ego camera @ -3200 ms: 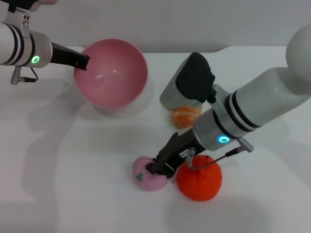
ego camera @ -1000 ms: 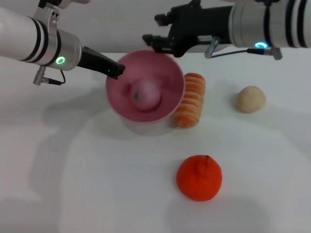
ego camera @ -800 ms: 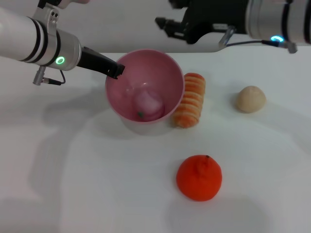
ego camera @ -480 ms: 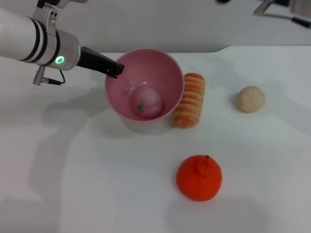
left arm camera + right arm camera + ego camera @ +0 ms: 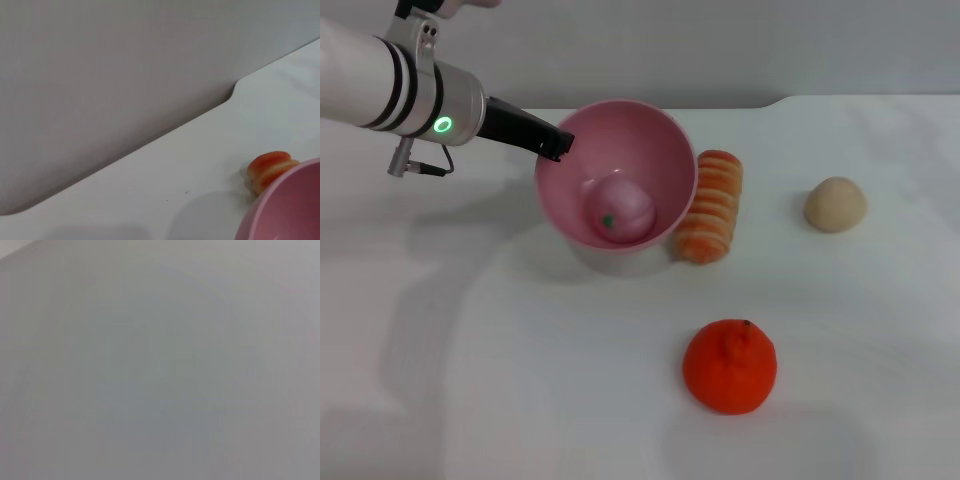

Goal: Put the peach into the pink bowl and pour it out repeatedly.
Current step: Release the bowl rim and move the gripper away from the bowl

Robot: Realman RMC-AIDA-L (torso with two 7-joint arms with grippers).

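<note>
Item: small round pale-pink soft toy peach with a tiny green leaf mark on its near side. It lies inside the pink bowl, on the bowl's lower inner wall, below and to the right of the left claw's tip, apart from it.

Container: smooth, round, deep pink plastic bowl, plain, much wider than the fruit. It is tilted, its mouth turned toward the head camera, with a shadow on the worktop under it. In the left wrist view only a curved piece of its rim and inside shows at a corner.

Left claw: dark, slim, at the end of a white arm with black bands and a green ring light, reaching in from the robot's left. Its tip is clamped on the bowl's upper left rim, closed down to the thickness of the wall.

Right claw: not seen in any view; the right wrist view shows only a plain grey surface.

Other items on the white worktop:
- an orange-and-cream striped soft toy roll, touching the bowl's right side; its end also shows in the left wrist view.
- a beige soft ball, well to the right of the roll.
- a bumpy orange soft toy fruit, near the front, well apart from the bowl.
</note>
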